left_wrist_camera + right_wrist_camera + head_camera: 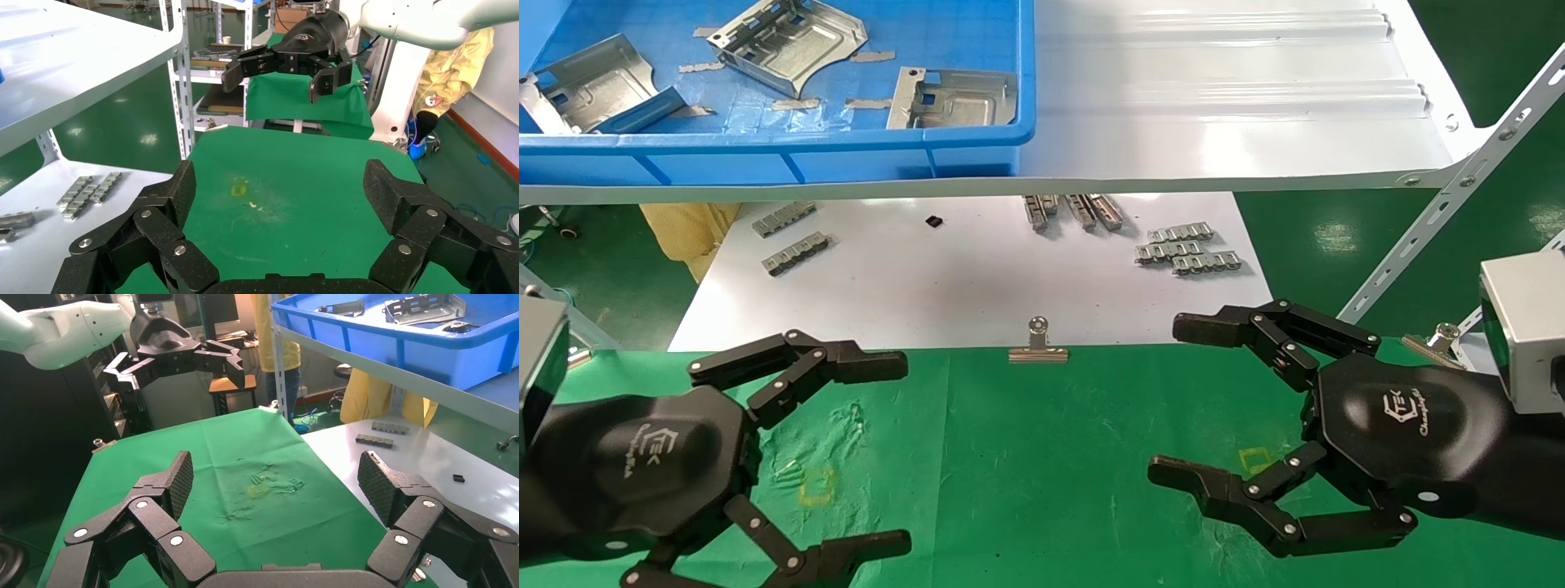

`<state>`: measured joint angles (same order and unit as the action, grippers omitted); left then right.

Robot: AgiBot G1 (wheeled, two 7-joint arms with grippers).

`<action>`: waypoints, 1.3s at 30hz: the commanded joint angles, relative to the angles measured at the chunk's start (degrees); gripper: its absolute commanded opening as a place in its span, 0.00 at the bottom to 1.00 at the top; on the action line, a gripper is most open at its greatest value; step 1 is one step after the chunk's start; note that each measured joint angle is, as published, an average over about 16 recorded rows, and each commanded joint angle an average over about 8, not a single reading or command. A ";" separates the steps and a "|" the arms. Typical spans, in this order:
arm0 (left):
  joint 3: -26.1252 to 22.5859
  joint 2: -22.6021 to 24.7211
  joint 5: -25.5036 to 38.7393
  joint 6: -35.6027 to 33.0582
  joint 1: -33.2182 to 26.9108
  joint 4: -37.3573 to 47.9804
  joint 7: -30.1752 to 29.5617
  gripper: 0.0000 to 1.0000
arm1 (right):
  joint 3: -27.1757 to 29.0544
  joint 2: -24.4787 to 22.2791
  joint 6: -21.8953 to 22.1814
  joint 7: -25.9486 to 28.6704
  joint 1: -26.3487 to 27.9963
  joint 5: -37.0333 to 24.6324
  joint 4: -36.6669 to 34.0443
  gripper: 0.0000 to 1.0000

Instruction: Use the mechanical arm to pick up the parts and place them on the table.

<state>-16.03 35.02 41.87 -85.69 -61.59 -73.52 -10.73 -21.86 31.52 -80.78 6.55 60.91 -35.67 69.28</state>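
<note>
Three silvery stamped metal parts lie in a blue bin [977, 151] on the upper shelf: one at the left [588, 82], one in the middle [784, 37], one at the right [952, 98]. They also show in the right wrist view [422, 306]. My left gripper [899, 453] hovers open and empty over the green cloth table [1042, 457] at the near left. My right gripper [1173, 400] hovers open and empty over the table at the right. Both are well below and in front of the bin. The left wrist view shows my left gripper [278, 193] open over a yellow mark.
A glossy white shelf [1222, 90] carries the bin. Below it a white board [977, 278] holds several small grey clip strips [1185, 247]. A silver binder clip [1039, 343] sits at the board's front edge. A perforated metal brace [1459, 188] slants at the right.
</note>
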 commanded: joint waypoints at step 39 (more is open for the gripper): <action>-0.28 1.18 4.22 4.29 -12.36 3.35 -4.42 1.00 | 0.00 0.00 0.00 0.00 0.00 0.00 0.00 0.00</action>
<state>-17.23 37.56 47.69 -80.99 -75.08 -67.66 -14.72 -21.86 31.52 -80.78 6.55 60.91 -35.67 69.28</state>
